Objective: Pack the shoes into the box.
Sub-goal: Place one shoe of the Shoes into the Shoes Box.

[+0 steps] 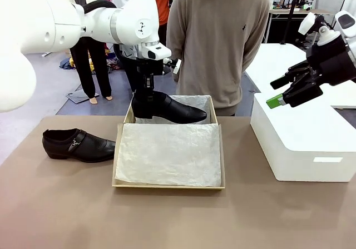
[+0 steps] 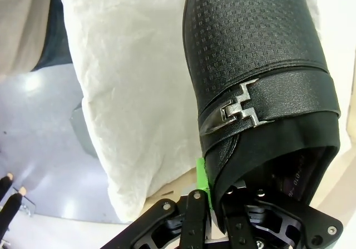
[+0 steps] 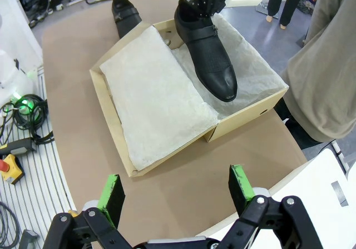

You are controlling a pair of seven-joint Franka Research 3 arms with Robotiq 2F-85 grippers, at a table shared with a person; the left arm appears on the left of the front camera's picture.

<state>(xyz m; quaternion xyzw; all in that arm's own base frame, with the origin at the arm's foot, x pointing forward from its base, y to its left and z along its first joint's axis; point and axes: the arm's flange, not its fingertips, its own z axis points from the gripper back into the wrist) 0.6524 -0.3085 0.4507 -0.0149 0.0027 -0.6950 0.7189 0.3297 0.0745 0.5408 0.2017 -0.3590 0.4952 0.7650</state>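
Note:
My left gripper is shut on the heel collar of one glossy black shoe, held low over the white tissue in the far half of the tan box, toe pointing right. I cannot tell if its sole touches the paper. In the left wrist view the shoe with its buckle strap rises from my left gripper. The other shoe lies on the table left of the box. My right gripper hangs open above the white block. From the right wrist, the right gripper stands open and empty, high over the white block.
A large white block occupies the table's right side. A person in a beige sweater stands at the far edge behind the box. A sheet of white tissue covers the box's near half. Bare brown table lies in front.

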